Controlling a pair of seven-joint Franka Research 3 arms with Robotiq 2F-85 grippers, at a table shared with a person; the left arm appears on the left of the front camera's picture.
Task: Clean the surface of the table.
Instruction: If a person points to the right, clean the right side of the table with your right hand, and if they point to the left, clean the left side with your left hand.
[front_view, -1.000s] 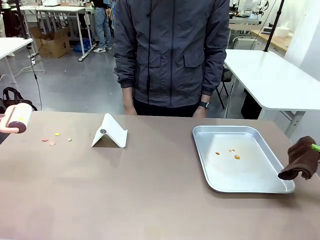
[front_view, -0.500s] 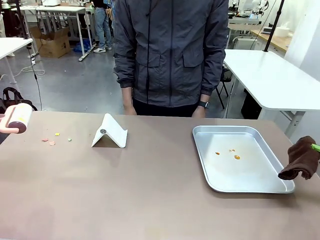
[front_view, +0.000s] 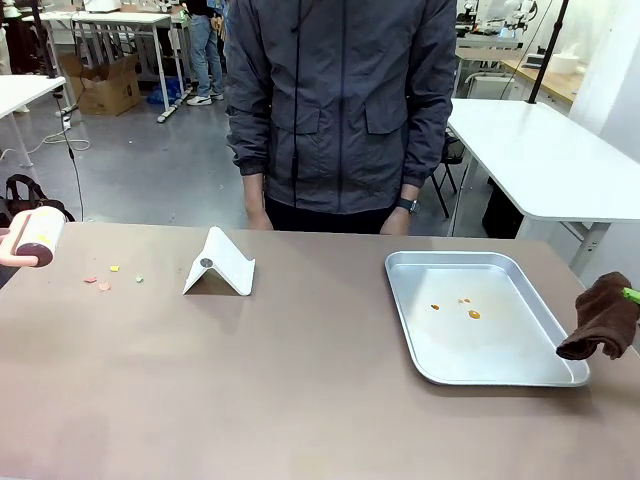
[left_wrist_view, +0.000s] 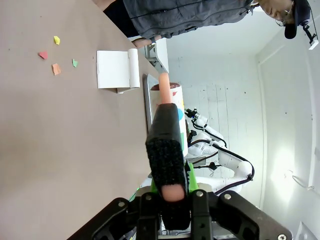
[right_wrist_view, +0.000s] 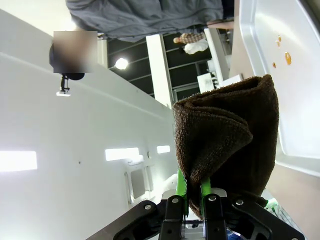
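Lint roller (front_view: 38, 240) in left hand (left_wrist_view: 169, 165), brown cloth (front_view: 600, 318) in right hand (right_wrist_view: 192, 187)

The roller (front_view: 35, 240) runs off the front view's left edge, the brown cloth (right_wrist_view: 225, 145) hides the tips of the right gripper (right_wrist_view: 192, 190), and the orange specks (front_view: 473, 314) in the tray (front_view: 500, 350) are too small to name.

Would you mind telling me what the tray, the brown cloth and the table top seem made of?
Tray: likely bare metal, silvery with soft sheen. Cloth: seemingly terry fabric, fuzzy looped pile, hanging limp. Table: smooth matte taupe top, perhaps laminate; no grain shows.
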